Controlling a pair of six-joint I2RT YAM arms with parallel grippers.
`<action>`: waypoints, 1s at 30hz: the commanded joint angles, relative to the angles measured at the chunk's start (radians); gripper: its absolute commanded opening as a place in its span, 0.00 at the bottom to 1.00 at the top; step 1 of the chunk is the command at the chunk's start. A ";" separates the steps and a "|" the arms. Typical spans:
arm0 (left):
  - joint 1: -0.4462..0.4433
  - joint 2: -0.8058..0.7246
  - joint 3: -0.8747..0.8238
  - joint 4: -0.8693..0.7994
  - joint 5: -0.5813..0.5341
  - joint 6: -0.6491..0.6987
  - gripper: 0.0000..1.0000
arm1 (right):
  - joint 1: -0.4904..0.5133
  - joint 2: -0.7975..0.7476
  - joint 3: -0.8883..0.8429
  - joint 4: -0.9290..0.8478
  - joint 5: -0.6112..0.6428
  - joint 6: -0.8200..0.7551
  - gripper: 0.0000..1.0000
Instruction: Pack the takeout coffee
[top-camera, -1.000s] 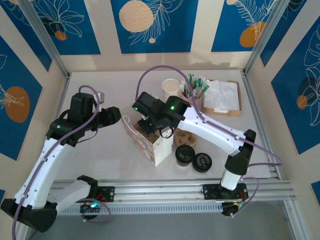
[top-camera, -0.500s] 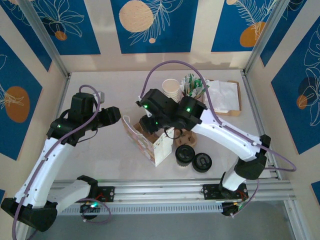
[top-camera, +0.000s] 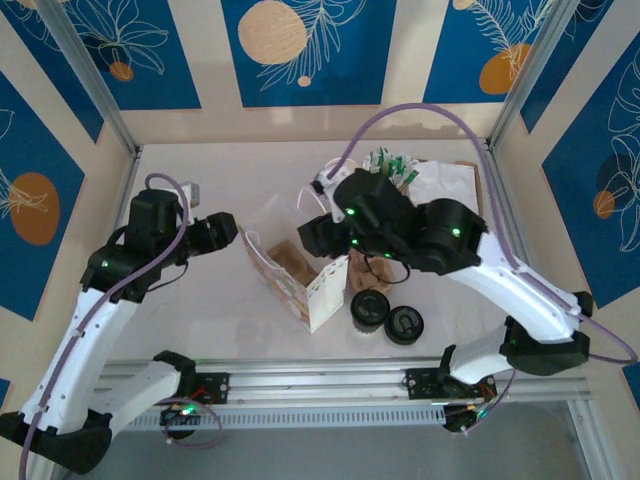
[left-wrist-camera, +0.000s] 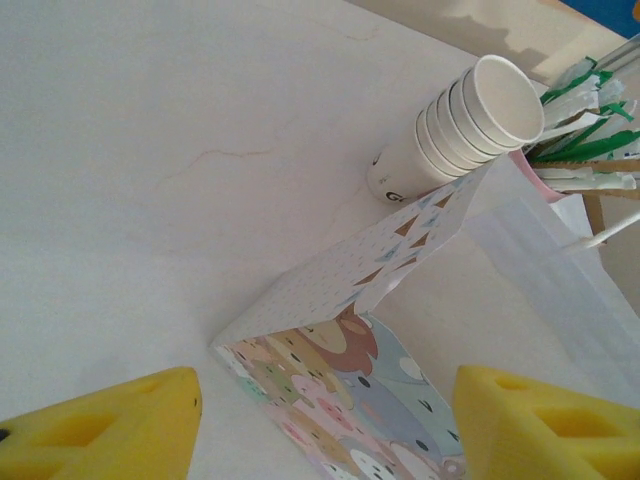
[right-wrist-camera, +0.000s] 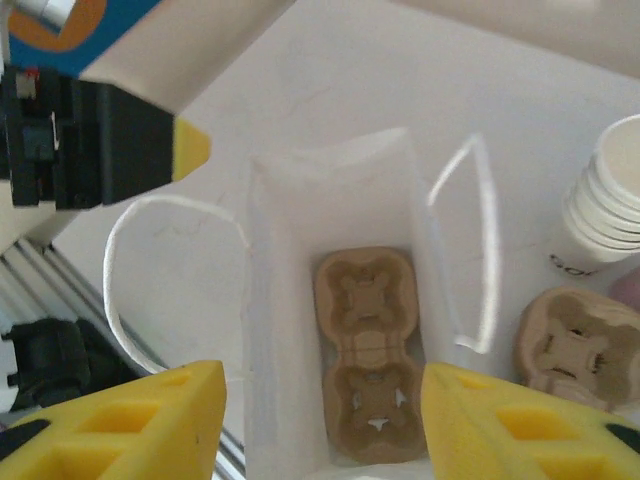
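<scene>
The right jaws stand apart above the bag (right-wrist-camera: 280, 350), a 2-cup carrier (right-wrist-camera: 367, 370) inside.

The right gripper (right-wrist-camera: 322, 392) has let go and lifted above the paper bag (top-camera: 300, 285), its jaws now apart, and its arm's elbow has swung rightward. The left gripper (left-wrist-camera: 325, 400) has widened and backed slightly left. The bag's mouth gapes as before, exposing the cup carrier (right-wrist-camera: 365, 355).

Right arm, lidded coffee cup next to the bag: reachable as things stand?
Probably yes. The coffee cup stands lidded on the table just right of the bag, and the right gripper hangs open over the bag mouth. The loose black lid sits close beside it, so a top-down approach looks safest.
</scene>
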 joint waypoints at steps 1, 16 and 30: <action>-0.012 -0.026 0.038 -0.036 -0.027 -0.002 0.71 | -0.003 -0.065 0.008 -0.048 0.098 0.032 0.58; -0.012 -0.153 -0.009 -0.078 -0.037 -0.070 0.65 | -0.186 -0.339 -0.504 -0.054 -0.152 0.255 0.64; -0.017 -0.203 -0.281 0.033 0.128 -0.174 0.43 | -0.209 -0.296 -0.744 0.227 -0.227 0.170 0.53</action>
